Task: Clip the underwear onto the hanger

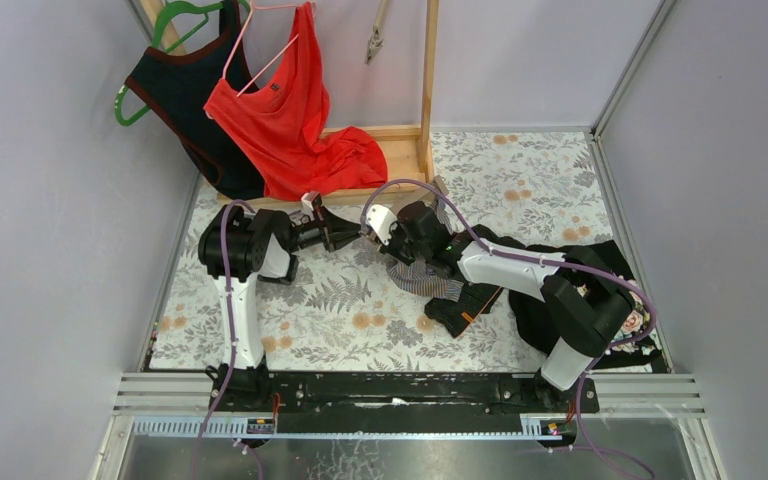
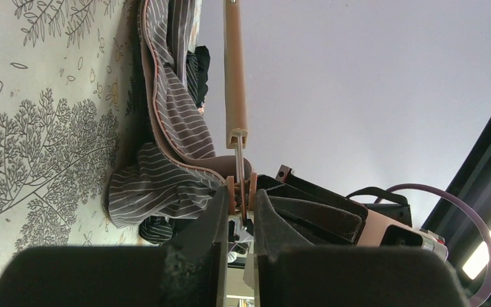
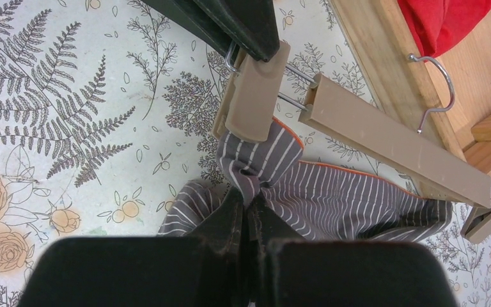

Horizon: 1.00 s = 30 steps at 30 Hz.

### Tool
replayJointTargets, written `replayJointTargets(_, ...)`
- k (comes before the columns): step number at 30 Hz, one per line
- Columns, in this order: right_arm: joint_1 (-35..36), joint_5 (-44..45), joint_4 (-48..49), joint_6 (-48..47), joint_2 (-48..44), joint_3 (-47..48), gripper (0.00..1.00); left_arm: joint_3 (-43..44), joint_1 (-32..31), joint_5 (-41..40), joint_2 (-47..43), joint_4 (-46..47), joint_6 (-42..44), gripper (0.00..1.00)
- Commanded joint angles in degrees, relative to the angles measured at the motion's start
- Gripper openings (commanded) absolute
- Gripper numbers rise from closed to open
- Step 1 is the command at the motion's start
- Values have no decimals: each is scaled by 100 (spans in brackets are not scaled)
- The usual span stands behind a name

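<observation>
Grey striped underwear (image 3: 332, 192): light, limp, bunches easily; the waistband hem is best pinched. It is clamped by the right gripper (image 3: 248, 211); the hanger (image 3: 390, 134) clip (image 3: 252, 96) is squeezed by the left gripper (image 2: 240, 199).

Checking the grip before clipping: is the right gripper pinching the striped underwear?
Yes, the right gripper is shut on the striped underwear, bunching it right by the hanger clip.

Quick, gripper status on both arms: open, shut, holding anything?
Left gripper: closed, pinching the hanger clip.
Right gripper: closed on the striped underwear.
</observation>
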Motion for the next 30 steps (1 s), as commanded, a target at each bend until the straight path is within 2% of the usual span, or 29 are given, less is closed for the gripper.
replayJointTargets(1,89,10,-14,-103,-269,2,0,114,-23,113,90,452,-16,0)
replayJointTargets(20,90,145,437,-750,-266,-236,0,42,-22,153,76,465,33,0)
replayJointTargets(24,90,472,403,-738,-221,-161,0,16,-10,118,73,469,23,0)
replayJointTargets(30,89,733,456,-498,-458,-467,0,-81,352,-213,-63,490,-77,0)
